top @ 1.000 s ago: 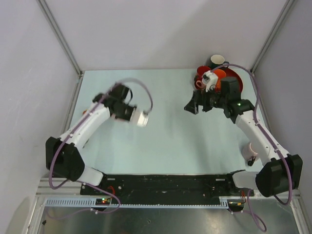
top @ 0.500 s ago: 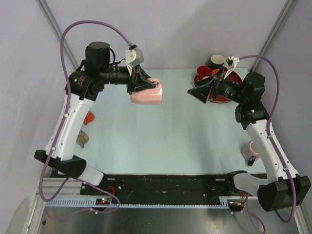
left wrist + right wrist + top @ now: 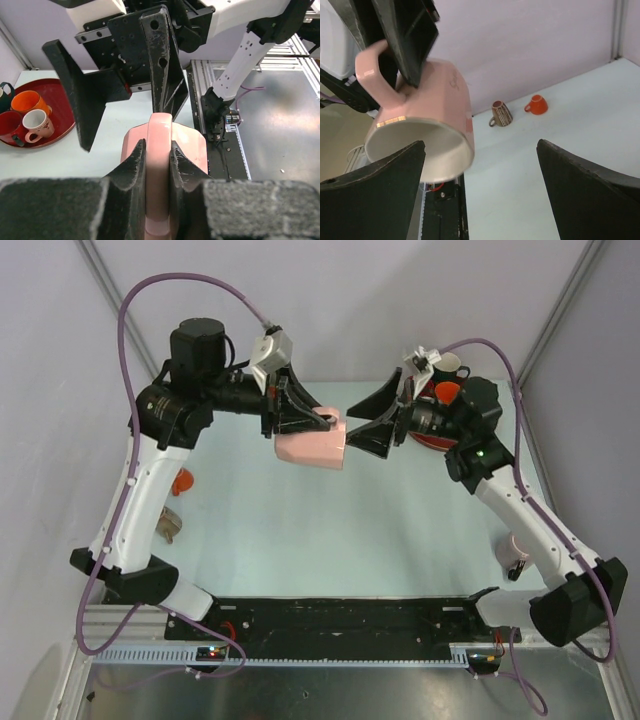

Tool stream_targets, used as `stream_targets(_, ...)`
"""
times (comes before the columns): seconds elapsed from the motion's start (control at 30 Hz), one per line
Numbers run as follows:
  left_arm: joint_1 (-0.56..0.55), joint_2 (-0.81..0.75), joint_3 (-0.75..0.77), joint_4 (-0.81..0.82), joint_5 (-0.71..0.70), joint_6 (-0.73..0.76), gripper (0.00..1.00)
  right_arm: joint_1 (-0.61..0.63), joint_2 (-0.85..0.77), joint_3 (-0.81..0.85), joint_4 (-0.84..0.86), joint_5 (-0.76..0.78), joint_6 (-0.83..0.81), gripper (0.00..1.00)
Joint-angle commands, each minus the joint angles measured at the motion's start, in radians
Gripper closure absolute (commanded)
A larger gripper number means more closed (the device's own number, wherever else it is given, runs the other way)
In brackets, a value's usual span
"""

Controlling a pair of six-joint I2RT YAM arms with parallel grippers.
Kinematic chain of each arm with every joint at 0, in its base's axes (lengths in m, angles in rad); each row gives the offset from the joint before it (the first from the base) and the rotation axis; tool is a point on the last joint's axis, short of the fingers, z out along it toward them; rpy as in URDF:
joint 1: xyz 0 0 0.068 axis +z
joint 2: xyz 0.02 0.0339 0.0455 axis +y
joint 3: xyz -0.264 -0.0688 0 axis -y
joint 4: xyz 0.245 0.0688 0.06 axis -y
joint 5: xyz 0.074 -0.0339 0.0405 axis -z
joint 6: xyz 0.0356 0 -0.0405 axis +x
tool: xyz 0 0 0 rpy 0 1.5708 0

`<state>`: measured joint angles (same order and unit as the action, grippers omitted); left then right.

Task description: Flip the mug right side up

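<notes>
A pink mug (image 3: 312, 447) hangs in the air above the table's far middle, tilted, its open mouth turned toward the right gripper. My left gripper (image 3: 320, 420) is shut on the mug's handle (image 3: 158, 150). In the right wrist view the mug (image 3: 427, 102) fills the upper left and shows its pale inside. My right gripper (image 3: 370, 426) is open wide, just right of the mug and not touching it. Its fingers (image 3: 82, 95) show ahead of the mug in the left wrist view.
A red tray (image 3: 472, 400) with several mugs stands at the far right, but at the left in the left wrist view (image 3: 57, 117). An orange mug (image 3: 181, 480) and a brown striped mug (image 3: 170, 527) lie at the left. Another pink mug (image 3: 514, 550) sits by the right arm.
My left arm has lifted the pink mug off the table and carried it to the right. My right gripper has swung left toward the mug, jaws open.
</notes>
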<state>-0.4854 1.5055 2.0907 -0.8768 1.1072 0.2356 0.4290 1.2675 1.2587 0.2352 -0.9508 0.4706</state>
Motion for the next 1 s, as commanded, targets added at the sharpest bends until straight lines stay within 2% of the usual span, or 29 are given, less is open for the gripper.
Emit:
stream_targets(0.0, -0.019, -0.004, 0.068, 0.072, 0.056, -0.043, 1.00, 0.073, 0.051, 0.106, 0.073, -0.014, -0.026, 0.03)
stream_targets(0.03, -0.020, -0.002, 0.072, 0.075, 0.054, -0.044, 1.00, 0.094, 0.068, 0.125, 0.057, -0.019, -0.040, 0.06)
stream_targets(0.1, -0.022, -0.001, 0.073, 0.077, 0.045, -0.046, 1.00, 0.120, 0.094, 0.157, 0.032, -0.033, -0.052, 0.24)
stream_targets(0.13, -0.021, -0.001, 0.070, 0.077, 0.039, -0.047, 1.00, 0.123, 0.104, 0.169, 0.027, -0.037, -0.047, 0.45)
stream_targets(0.2, -0.021, -0.005, 0.063, 0.079, 0.023, -0.049, 1.00, 0.114, 0.109, 0.175, 0.027, -0.025, -0.024, 0.81)
stream_targets(0.23, -0.020, -0.009, 0.056, 0.080, 0.011, -0.047, 1.00, 0.106, 0.107, 0.177, 0.018, -0.012, -0.017, 0.90)
stream_targets(0.27, -0.020, -0.013, 0.048, 0.080, -0.018, -0.044, 1.00, 0.090, 0.104, 0.179, -0.007, 0.004, -0.015, 0.95)
stream_targets(0.3, -0.019, -0.018, 0.040, 0.080, -0.048, -0.039, 0.96, 0.077, 0.101, 0.182, -0.036, 0.018, -0.016, 0.98)
stream_targets(0.37, -0.018, -0.030, 0.015, 0.081, -0.172, -0.024, 0.42, 0.035, 0.092, 0.197, -0.155, 0.084, -0.032, 0.99)
stream_targets(0.4, -0.018, -0.038, 0.001, 0.081, -0.273, -0.008, 0.21, 0.008, 0.087, 0.208, -0.254, 0.138, -0.050, 1.00)
stream_targets(0.43, -0.018, -0.043, -0.008, 0.081, -0.398, 0.009, 0.11, -0.016, 0.084, 0.222, -0.328, 0.181, -0.077, 1.00)
stream_targets(0.47, -0.018, -0.046, -0.015, 0.081, -0.493, 0.022, 0.06, -0.048, 0.079, 0.231, -0.406, 0.234, -0.099, 1.00)
stream_targets(0.57, -0.018, -0.051, -0.034, 0.081, -0.781, 0.062, 0.01, -0.145, 0.072, 0.250, -0.562, 0.331, -0.134, 1.00)
stream_targets(0.7, -0.018, -0.073, -0.097, 0.082, -1.009, 0.115, 0.00, -0.311, 0.121, 0.343, -0.810, 0.491, -0.225, 1.00)
stream_targets(0.83, -0.018, -0.095, -0.208, 0.081, -1.158, 0.140, 0.00, -0.495, 0.292, 0.555, -1.050, 0.671, -0.313, 1.00)
stream_targets(0.97, -0.016, -0.113, -0.347, 0.082, -1.239, 0.152, 0.00, -0.594, 0.584, 0.872, -1.250, 0.780, -0.352, 1.00)
